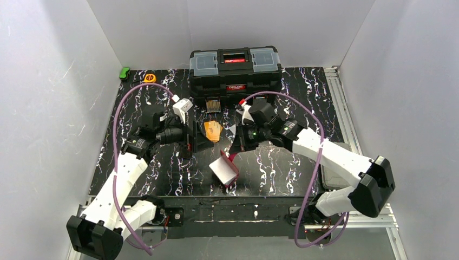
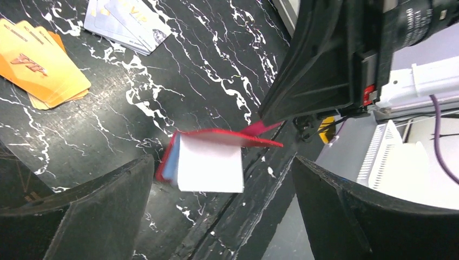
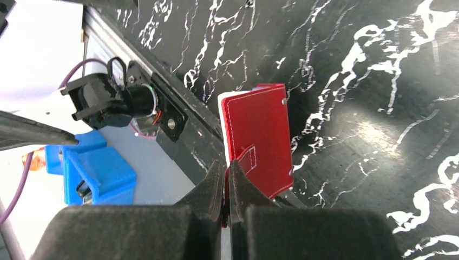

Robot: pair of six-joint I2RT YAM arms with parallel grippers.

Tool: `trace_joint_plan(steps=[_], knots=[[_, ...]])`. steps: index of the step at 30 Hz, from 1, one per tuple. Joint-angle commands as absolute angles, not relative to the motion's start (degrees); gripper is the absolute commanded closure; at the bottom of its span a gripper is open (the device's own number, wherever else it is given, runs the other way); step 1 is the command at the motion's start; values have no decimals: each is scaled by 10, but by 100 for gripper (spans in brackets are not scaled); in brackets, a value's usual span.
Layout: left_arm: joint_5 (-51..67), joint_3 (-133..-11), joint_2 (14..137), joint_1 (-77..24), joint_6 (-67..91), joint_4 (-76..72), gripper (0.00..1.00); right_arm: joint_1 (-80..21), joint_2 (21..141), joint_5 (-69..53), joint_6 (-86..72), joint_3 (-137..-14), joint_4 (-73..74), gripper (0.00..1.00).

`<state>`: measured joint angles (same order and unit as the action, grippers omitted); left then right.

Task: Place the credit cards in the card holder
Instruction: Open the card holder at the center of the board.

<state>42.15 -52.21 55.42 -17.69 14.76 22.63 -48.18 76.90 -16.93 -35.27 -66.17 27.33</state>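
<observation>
Your left gripper [image 1: 190, 142] hung wide open and empty beside the credit cards [image 1: 213, 130] fanned mid-table. Just nearer, the card holder [image 1: 224, 169] tilted open, its tab pinched in your closed right gripper [image 3: 227, 169]. You needed that hold steady, with the pockets facing left.

i count one card holder [image 1: 224, 169], one orange pile of credit cards [image 2: 40, 65], one grey pile [image 2: 130, 24], one black toolbox [image 1: 235, 70], one yellow tape measure [image 1: 150, 78], one small green block [image 1: 125, 72].

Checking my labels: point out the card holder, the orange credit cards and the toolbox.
card holder [image 3: 257, 135], right wrist view, red outer cover
orange credit cards [image 2: 43, 67], left wrist view, top card's face
black toolbox [image 1: 216, 81], top external view, front wall
</observation>
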Motion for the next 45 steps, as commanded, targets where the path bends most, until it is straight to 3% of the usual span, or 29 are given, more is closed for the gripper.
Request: trace_joint_plan(steps=[1,5,11,19,35,45], knots=[[427,-529,511,-174,77,246,2,-504,785,-225,-337,-689,220,99],[435,-537,495,-173,38,271,2,-506,799,-252,-345,-690,188,99],[452,-524,481,-174,-61,310,4,-469,822,-275,-362,-595,150,99],[460,-494,471,-174,-199,346,4,-441,837,-242,-354,-531,165,99],[468,-515,407,-173,-250,423,2,-542,1021,-325,-340,-861,271,99],[513,-489,415,-173,-351,462,2,-453,957,-408,-492,-597,75,99]])
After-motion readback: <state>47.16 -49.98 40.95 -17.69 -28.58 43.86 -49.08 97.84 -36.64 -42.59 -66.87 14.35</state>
